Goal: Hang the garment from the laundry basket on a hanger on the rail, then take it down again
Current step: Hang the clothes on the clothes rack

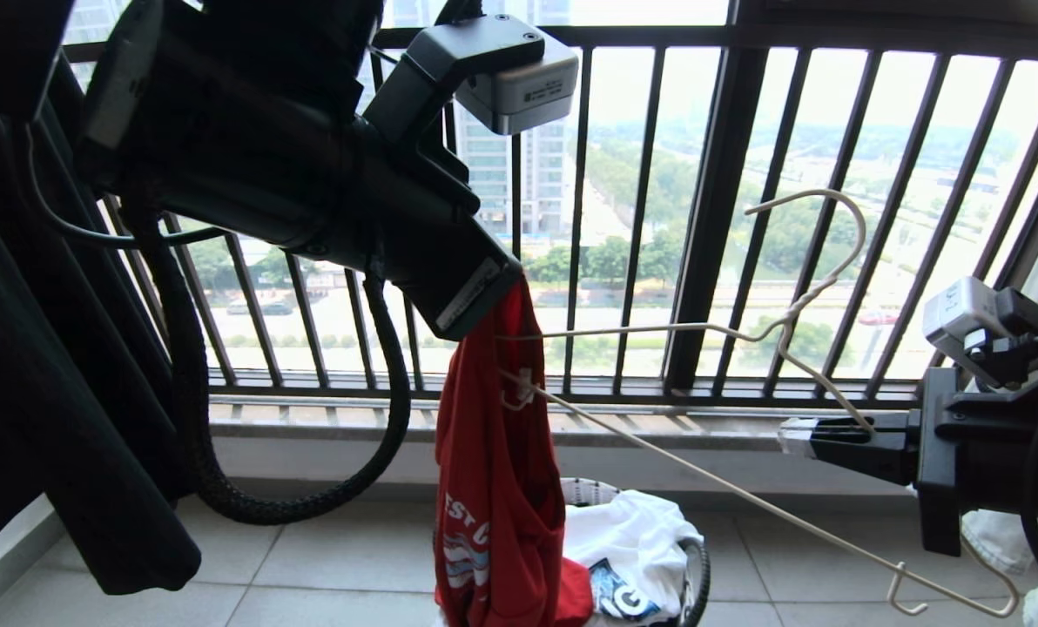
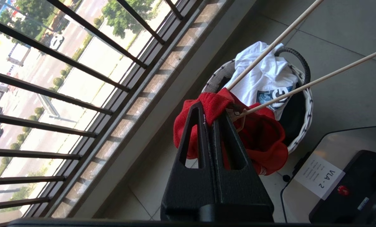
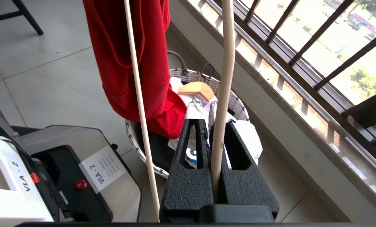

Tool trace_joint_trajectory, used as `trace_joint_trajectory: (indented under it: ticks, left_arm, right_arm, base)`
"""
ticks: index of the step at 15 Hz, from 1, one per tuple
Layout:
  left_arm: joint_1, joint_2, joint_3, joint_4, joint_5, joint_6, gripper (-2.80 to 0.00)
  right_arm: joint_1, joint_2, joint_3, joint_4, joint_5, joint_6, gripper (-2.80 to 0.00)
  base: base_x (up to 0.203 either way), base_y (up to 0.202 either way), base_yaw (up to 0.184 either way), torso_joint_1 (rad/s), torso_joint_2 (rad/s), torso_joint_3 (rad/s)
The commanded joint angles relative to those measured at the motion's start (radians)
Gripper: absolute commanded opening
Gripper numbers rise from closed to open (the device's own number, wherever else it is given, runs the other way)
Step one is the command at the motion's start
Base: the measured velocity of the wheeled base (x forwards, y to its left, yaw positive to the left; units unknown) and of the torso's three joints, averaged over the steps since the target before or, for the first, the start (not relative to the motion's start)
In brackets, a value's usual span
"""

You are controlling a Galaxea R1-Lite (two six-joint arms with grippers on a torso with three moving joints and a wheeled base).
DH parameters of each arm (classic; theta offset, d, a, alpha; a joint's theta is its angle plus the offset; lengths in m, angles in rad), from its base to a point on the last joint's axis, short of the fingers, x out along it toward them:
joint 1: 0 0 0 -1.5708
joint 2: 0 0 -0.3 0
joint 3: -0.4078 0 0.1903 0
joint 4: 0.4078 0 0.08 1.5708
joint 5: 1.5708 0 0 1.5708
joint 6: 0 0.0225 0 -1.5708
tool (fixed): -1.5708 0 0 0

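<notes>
Left hand [image 1: 475,305] is clamped shut on a bunch of the red T-shirt [image 1: 493,488], up near what's probably the collar or shoulder, so the shirt hangs straight down like a rope with its bottom end draped over the laundry basket [image 1: 697,575] on the floor. Holding it that high makes sense to me: gravity stretches the fabric out and leaves an opening to thread into. Right hand [image 1: 802,435] is off to the side, pinched closed on the cream wire hanger [image 1: 658,329] on one shoulder wire just below the neck, with the hanger tipped over sideways, so one arm pokes across at the shirt. That end with its little upturned hook sits right at the fabric just below the left hand, and looks tucked into it, while the other end hangs low on the right. My guess is it's mid-threading. White shirt [image 1: 632,531] and a wooden hanger [image 3: 196,90] sit in the basket. Can't see the rail, just the black railing [image 1: 719,218] behind.
</notes>
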Motion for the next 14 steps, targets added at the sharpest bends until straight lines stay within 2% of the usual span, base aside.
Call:
trace_joint_trajectory:
  ticks: [1,4,6,7,14]
  left_arm:
    - [-0.067,0.031,-0.006,-0.011,0.047,-0.042,-2.80]
    - [-0.104,0.075,-0.010,-0.082,0.060,-0.049,-2.80]
    - [-0.148,0.097,-0.010,-0.091,0.136,-0.068,-2.80]
    - [-0.158,0.103,-0.010,-0.093,0.154,-0.098,-2.80]
    - [-0.242,0.110,-0.010,-0.149,0.161,-0.189,-2.80]
  right_arm:
    - [0.002,0.006,0.001,-0.001,0.001,-0.002,-2.80]
    - [0.002,0.008,0.001,-0.002,0.001,-0.002,-2.80]
    - [-0.005,0.023,-0.005,-0.011,-0.025,-0.001,-2.80]
    - [-0.016,0.030,-0.005,-0.023,-0.040,-0.002,-2.80]
    - [-0.009,0.043,-0.001,-0.033,-0.037,-0.002,-2.80]
  base:
    - [0.000,0.000,0.000,0.000,0.00,0.000]
    - [0.000,0.000,0.000,0.000,0.00,0.000]
    - [0.000,0.000,0.000,0.000,0.00,0.000]
    - [0.000,0.000,0.000,0.000,0.00,0.000]
    - [0.000,0.000,0.000,0.000,0.00,0.000]
